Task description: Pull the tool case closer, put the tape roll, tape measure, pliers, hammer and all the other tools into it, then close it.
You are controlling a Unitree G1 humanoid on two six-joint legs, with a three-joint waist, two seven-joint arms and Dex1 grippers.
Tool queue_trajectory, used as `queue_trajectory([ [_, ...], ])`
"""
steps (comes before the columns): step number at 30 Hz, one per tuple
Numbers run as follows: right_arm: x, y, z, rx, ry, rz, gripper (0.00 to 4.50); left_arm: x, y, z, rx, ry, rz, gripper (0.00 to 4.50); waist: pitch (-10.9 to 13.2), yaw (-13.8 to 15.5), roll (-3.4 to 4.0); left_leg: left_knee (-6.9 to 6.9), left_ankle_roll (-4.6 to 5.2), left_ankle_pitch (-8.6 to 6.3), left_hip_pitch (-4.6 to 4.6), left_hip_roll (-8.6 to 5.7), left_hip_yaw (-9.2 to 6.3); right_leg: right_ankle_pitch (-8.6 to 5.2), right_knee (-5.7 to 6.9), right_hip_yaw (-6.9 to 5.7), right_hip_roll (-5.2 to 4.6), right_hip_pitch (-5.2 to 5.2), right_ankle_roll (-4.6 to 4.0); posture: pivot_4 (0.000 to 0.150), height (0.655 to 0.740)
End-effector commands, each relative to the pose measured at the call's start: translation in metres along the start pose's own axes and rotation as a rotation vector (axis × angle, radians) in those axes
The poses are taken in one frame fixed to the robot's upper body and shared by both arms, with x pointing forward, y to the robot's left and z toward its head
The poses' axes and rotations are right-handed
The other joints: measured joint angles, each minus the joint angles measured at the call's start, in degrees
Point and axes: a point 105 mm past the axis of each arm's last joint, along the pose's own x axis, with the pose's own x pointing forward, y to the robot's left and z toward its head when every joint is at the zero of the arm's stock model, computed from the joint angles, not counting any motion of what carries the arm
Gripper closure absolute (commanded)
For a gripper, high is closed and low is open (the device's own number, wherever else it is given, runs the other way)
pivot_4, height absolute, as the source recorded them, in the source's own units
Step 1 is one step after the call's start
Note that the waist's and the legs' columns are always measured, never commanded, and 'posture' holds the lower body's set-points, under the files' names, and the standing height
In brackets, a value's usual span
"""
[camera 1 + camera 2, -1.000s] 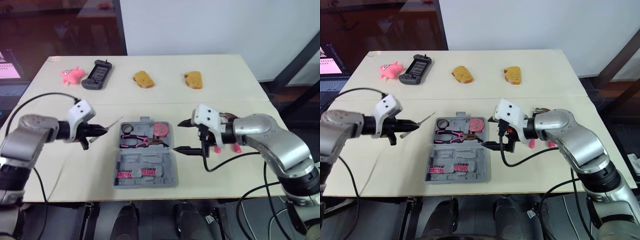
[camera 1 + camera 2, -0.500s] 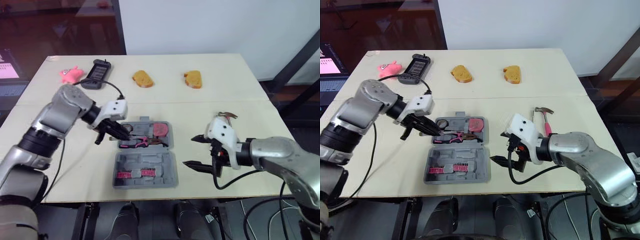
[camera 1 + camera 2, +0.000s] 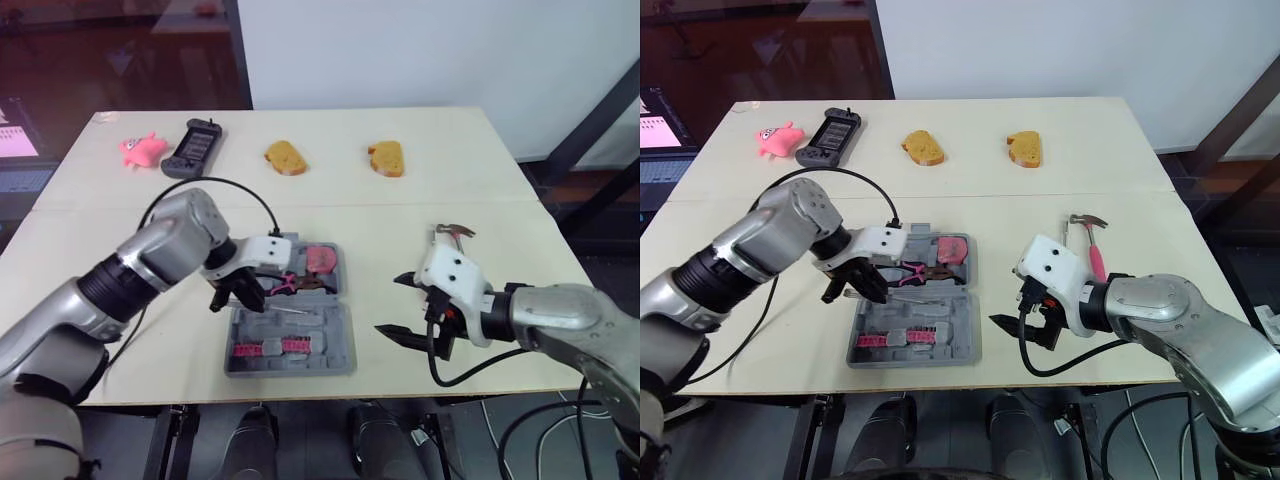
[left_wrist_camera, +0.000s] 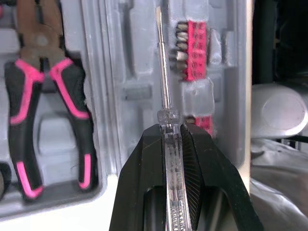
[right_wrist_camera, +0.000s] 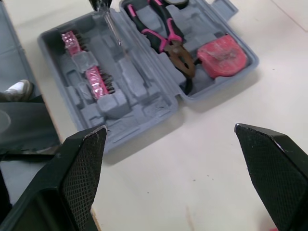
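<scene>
Left claw [image 4: 168, 129] with screwdriver [image 4: 162, 72] over case [image 4: 137, 53]

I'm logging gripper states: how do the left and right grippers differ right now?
The left gripper is shut on a screwdriver; the right gripper is open and empty. The left gripper hangs over the open tool case; the right gripper is over the table beside it. Both have black fingers.

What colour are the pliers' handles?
The pliers have black handles with pink stripes, clearest in the left wrist view.
</scene>
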Motion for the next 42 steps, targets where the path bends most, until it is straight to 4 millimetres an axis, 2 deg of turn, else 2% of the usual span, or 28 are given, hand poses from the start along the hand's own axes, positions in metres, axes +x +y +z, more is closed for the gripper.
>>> queue_trajectory([
  [1,-0.002,-0.004,0.006,-0.036,-0.019,-0.026,0.00,0.002,0.004,0.000,0.007,0.021,0.046,4.50,0.0,-0.1,0.00,0.00,0.00,0.00,0.00,0.00,-0.01,0.00,0.00,0.00,0.01,0.00,0.00,0.150,0.7400],
  [6,-0.002,-0.008,0.006,-0.040,-0.018,-0.035,0.00,0.012,0.011,-0.003,-0.011,0.046,0.081,4.50,0.0,0.0,0.00,0.00,0.00,0.00,0.01,0.00,-0.01,0.00,0.01,0.00,0.01,0.00,0.00,0.150,0.7400],
  [11,-0.002,-0.010,0.007,-0.043,-0.019,-0.040,0.00,0.012,0.016,-0.001,-0.027,0.038,0.106,4.50,0.0,0.1,0.00,0.01,0.00,0.00,0.00,0.00,-0.02,0.00,0.01,-0.01,0.00,0.00,0.00,0.150,0.7400],
  [16,-0.001,-0.011,0.007,-0.046,-0.022,-0.043,0.00,0.014,0.016,-0.006,-0.027,0.052,0.108,4.50,0.0,0.0,0.00,0.01,0.00,0.00,0.00,0.00,-0.02,0.01,0.02,-0.01,0.00,0.00,0.01,0.150,0.7400],
  [27,0.001,-0.017,0.008,-0.051,-0.018,-0.059,0.00,0.025,0.018,-0.002,-0.020,0.052,0.102,4.50,0.0,0.1,0.00,0.03,0.00,0.00,0.00,0.00,-0.02,0.01,0.04,-0.02,0.00,0.01,0.01,0.150,0.7400],
  [40,0.000,-0.018,0.007,-0.058,-0.014,-0.060,0.00,0.025,0.023,0.003,-0.031,0.042,0.124,4.50,0.0,0.2,0.00,0.07,0.01,0.01,0.00,0.00,-0.02,0.01,0.05,-0.02,0.00,0.03,0.01,0.150,0.7400],
  [41,0.000,-0.018,0.008,-0.058,-0.014,-0.060,0.00,0.024,0.024,0.004,-0.029,0.043,0.130,3.70,0.0,0.3,0.01,0.07,0.01,0.01,0.00,0.00,-0.02,0.01,0.06,-0.02,0.00,0.03,0.01,0.150,0.7400],
  [42,0.000,-0.018,0.008,-0.058,-0.014,-0.059,0.00,0.022,0.024,0.004,-0.029,0.045,0.133,3.42,0.0,0.3,0.00,0.07,0.01,0.01,0.00,0.00,-0.02,0.01,0.06,-0.02,0.00,0.04,0.01,0.150,0.7400],
])
